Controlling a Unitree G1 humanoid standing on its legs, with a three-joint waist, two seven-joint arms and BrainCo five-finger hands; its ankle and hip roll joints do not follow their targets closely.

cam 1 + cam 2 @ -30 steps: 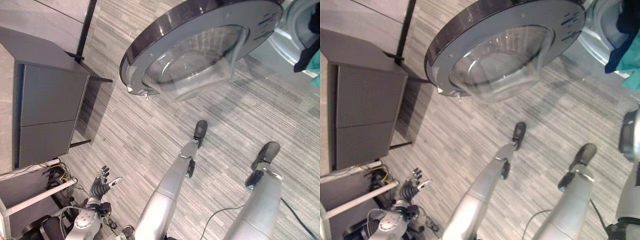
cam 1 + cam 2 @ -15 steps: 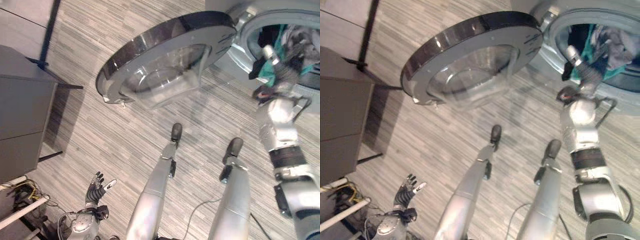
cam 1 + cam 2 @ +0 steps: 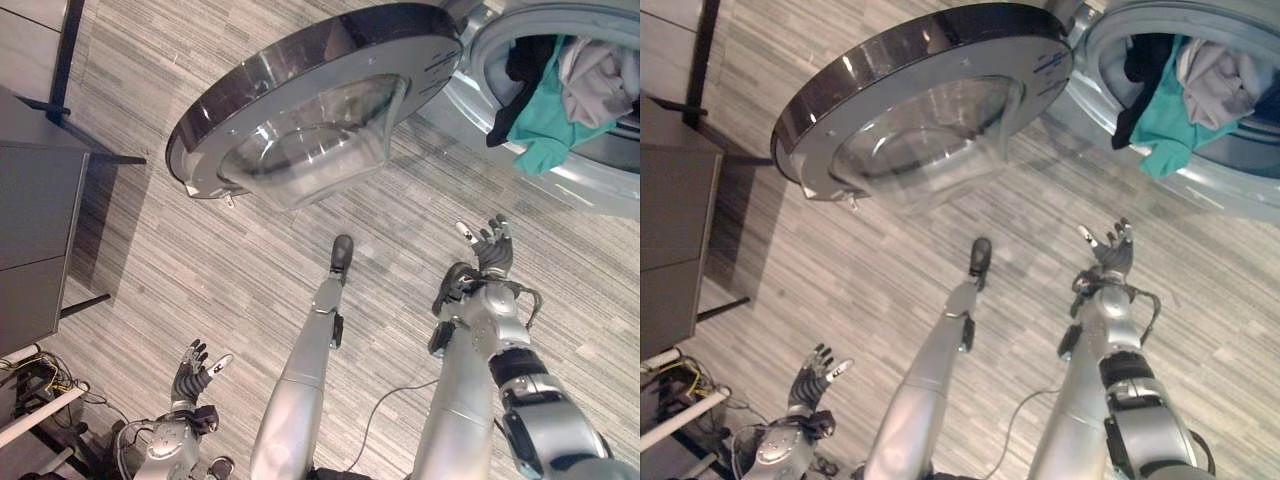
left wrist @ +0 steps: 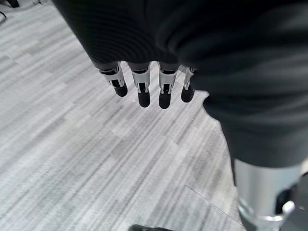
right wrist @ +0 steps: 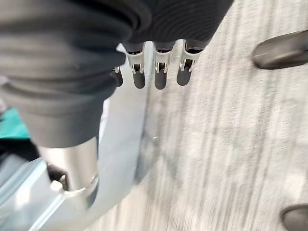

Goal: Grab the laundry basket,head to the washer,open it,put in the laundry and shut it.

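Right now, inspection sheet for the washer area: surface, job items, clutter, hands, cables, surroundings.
Surface: grey striped floor, bare in front of the washer.
Job's things: washer door swung wide open; laundry, teal, grey and black, in the drum opening, teal piece hanging over the lower rim.
Clutter: nothing seen.
Hands: left hand open, low at the robot's side, holding nothing; right hand open, raised below the drum, holding nothing.
Cables: tangle of wires by the cabinet.
Surroundings: dark grey cabinet on the left.

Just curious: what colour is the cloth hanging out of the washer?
Teal cloth, beside black and grey pieces; the left eye view shows it best.
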